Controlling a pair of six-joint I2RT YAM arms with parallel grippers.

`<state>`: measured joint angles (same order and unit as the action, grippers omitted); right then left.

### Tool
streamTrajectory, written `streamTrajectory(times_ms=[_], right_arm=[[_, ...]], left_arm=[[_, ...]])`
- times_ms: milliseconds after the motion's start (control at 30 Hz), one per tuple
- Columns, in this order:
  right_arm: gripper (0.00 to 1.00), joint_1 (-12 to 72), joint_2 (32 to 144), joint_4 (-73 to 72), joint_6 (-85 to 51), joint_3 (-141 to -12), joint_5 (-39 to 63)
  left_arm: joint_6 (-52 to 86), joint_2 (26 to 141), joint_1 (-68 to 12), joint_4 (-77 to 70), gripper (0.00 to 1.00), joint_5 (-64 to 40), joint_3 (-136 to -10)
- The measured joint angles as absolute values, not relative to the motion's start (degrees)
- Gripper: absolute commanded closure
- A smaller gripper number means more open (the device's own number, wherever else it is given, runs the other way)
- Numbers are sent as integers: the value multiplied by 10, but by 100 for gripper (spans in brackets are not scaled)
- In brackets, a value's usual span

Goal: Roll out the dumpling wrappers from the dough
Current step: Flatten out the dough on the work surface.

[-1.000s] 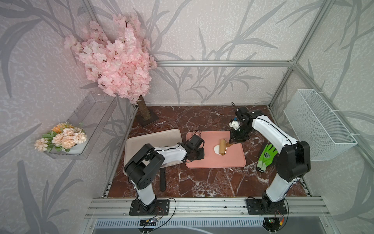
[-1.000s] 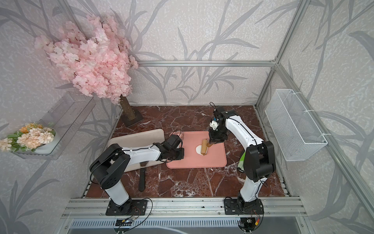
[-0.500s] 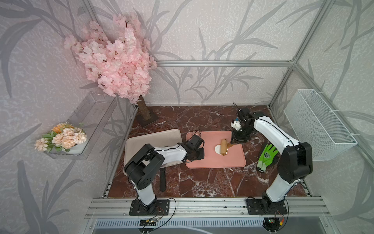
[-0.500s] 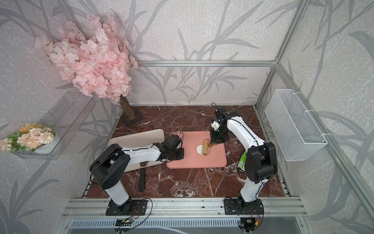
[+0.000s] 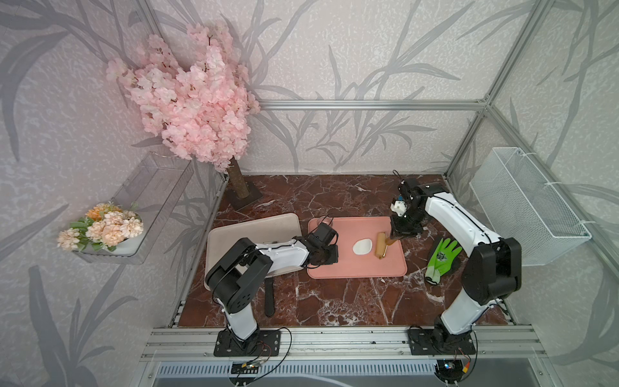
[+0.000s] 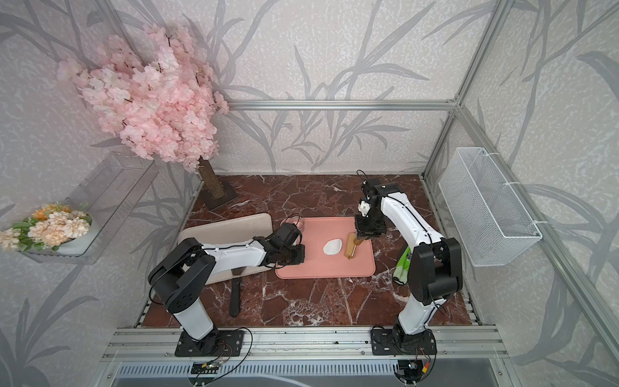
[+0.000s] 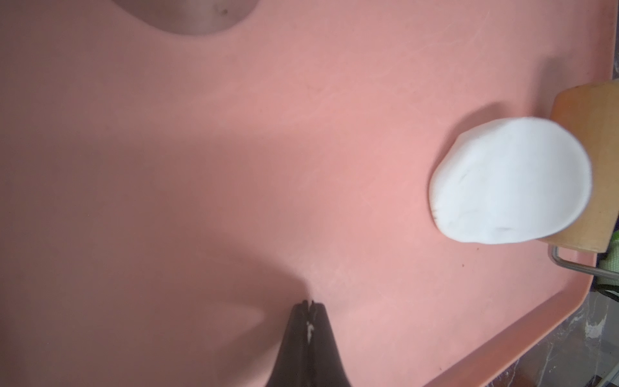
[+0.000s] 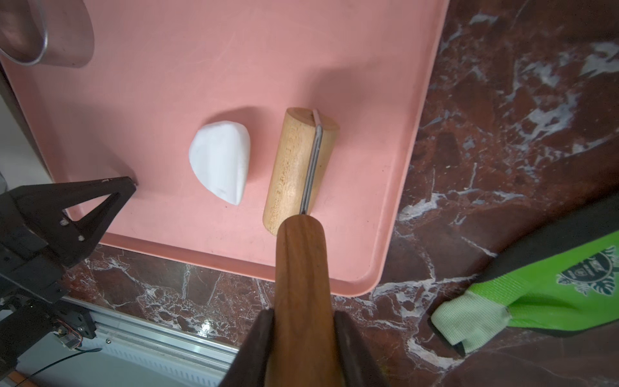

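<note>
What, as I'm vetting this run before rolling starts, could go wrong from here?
1. The dough is a thick loose lump beside the roller; it may slide across the tray rather than flatten.
2. The right gripper clamps only the roller's smooth round handle, which might twist under pressure.
3. The shut left gripper sits at the tray beyond the dough; a long stroke might reach it.
</note>
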<state>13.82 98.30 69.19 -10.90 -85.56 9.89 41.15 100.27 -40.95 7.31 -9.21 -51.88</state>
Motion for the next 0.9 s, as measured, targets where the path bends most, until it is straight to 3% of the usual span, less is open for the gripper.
streamTrajectory(times_ms=[233,433,900], right_arm=[[100,175,983,749,-109,-927,28],[100,229,999,757,-109,-1015,25],[100,249,1080,722,-116,-1000,82]], left_arm=[[411,1002,-409,70,100,-93,-518],[411,1002,-410,70,100,-93,-518],[411,1003,-410,70,100,-92,-519]])
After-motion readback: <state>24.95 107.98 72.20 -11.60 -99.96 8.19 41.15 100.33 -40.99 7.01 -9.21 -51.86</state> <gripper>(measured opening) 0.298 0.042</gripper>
